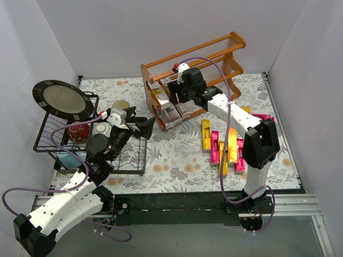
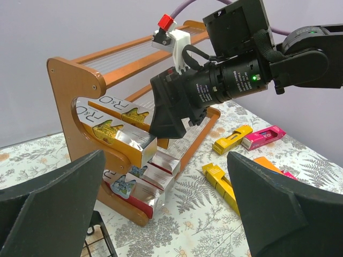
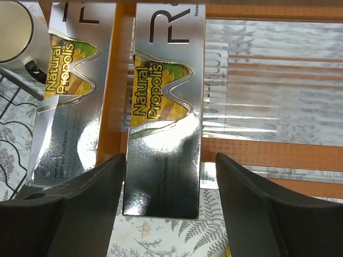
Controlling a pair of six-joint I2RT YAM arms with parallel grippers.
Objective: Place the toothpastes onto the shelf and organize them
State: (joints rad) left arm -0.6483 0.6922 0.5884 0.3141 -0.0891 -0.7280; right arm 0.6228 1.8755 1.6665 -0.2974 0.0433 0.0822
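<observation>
The orange-brown shelf [image 1: 214, 51] stands at the back of the table. Silver toothpastes [image 1: 171, 115] lie on its lower tiers at the left end. My right gripper [image 1: 179, 99] hangs over them, open. In the right wrist view its fingers straddle one silver "Natural Propolis" carton [image 3: 166, 107] resting on the slats, with a gap at the right finger. A second silver carton [image 3: 69, 107] lies to its left. Several magenta and yellow toothpastes [image 1: 228, 147] lie loose on the table. My left gripper [image 1: 147, 126] is open and holds nothing, left of the shelf [image 2: 75, 80].
A black wire dish rack [image 1: 53, 134] at the left holds a dark plate [image 1: 61, 99], a red cup [image 1: 77, 131] and a mug [image 1: 120, 105]. White walls close in three sides. The right arm [image 2: 241, 75] reaches across in front of the shelf.
</observation>
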